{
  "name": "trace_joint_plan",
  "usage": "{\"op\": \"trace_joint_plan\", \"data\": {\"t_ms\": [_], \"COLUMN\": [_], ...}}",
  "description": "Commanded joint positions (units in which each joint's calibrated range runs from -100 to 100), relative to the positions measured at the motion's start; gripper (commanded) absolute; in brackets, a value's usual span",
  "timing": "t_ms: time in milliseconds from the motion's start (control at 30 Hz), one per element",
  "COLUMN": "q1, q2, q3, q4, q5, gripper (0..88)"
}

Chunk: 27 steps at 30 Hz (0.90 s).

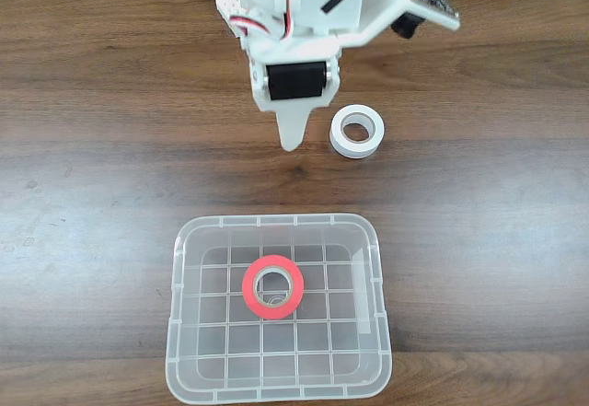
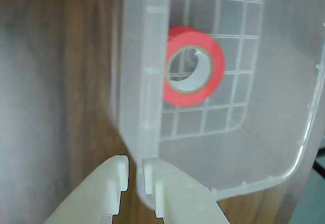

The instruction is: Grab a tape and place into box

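The red-orange tape [image 1: 272, 286] lay flat on the grid-patterned bottom of the clear plastic box [image 1: 184, 240], near the middle and apart from every wall, so by the look of things the placing was already done. The tool [image 2: 135, 176] was empty, its two pale fingers drawn nearly together with only a thin gap between the tips in the wrist view. In the fixed view the tool [image 1: 293, 139] hung over the bare wooden worktop [image 1: 92, 148], on the far side of the box from the camera, with the white roll of tape [image 1: 357, 131] just beside it to the right.

The hazards from here seemed small but real. In the wrist view the fingertips appeared close to a rounded corner of the box, though how high above it they stood could not be judged. If the arm dropped or swung towards the box while pulling away, a fingertip could catch the rim and drag or tip the light bin, and the tape could slide inside it. The white roll was the other concern: a sideways sweep to the right in the fixed view could nudge it and send it rolling or skidding across the worktop. A straight lift before any turn would probably avoid both.
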Motion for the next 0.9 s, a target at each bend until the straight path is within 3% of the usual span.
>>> {"op": "trace_joint_plan", "data": {"t_ms": [0, 333, 567, 700, 867], "q1": [0.05, -0.53, -0.6, 0.05, 0.13], "q2": [-12.9, -41.22, -65.83, -79.27, -96.57], "q3": [-1.73, 35.68, 74.14, 95.6, 113.38], "q4": [3.9, 1.33, -19.99, -30.69, -34.97], "q5": [0.18, 1.55, 6.4, 6.03, 6.14], "gripper": [2.7, 2.6, 2.6, 2.7, 2.8]}}
